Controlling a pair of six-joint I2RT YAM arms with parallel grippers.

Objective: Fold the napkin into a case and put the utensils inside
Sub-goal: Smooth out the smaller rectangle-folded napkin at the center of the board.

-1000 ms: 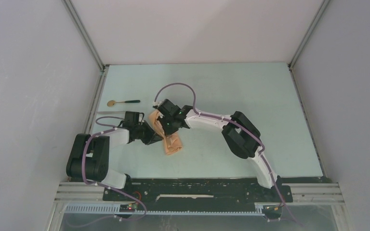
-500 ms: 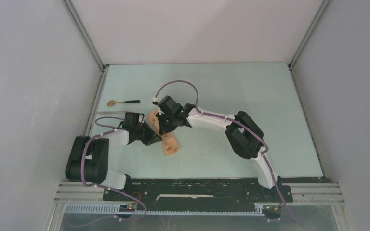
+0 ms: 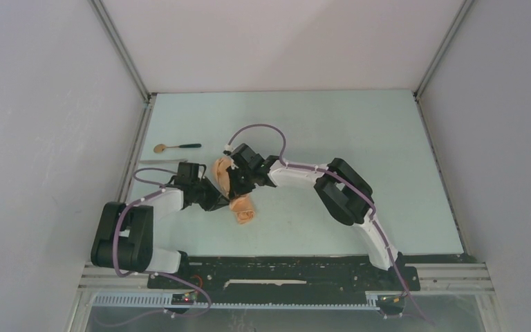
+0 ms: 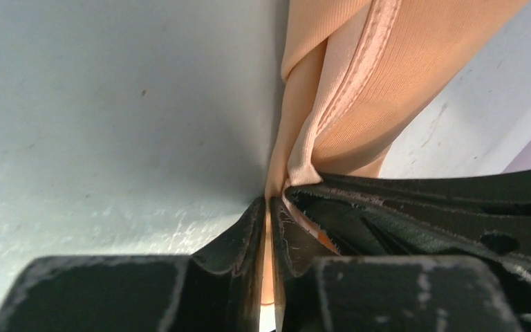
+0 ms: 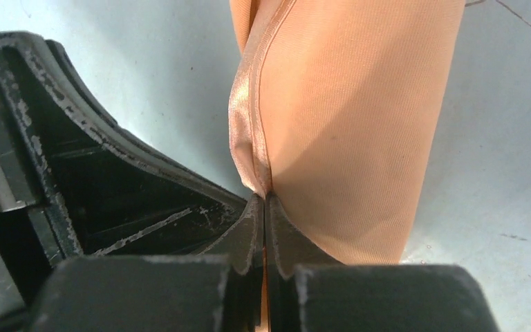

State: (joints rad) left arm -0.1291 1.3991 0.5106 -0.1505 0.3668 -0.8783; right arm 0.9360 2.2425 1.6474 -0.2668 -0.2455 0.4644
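- Your left tool is clenched on the napkin. In the left wrist view its two fingers stand nearly together, and a thin strip of peach cloth fills the slit between them.
- Your right tool is clenched too. In the right wrist view its fingertips meet on a stitched edge of the napkin, and the cloth bulges just above the pinch.
- You will find the napkin left of the middle of the table, bunched between the two tools. From above, one part of it shows behind the tools and a folded lobe lies on the table in front of them.
- Up close the cloth is folded in layers, with a hemmed edge running up from each pinch. You cannot tell from these views whether it already forms a closed pocket.
- The two tools sit just beside each other, the left one reaching in from the left and the right one from the right. Each wrist view shows black parts of the other tool right next to the pinched cloth.
- The spoon lies flat on the table to the far left, gold bowl to the left and dark handle to the right, well apart from the napkin.
- The silvery utensil lies just nearer than the spoon, close to the left arm, outside the cloth as well.
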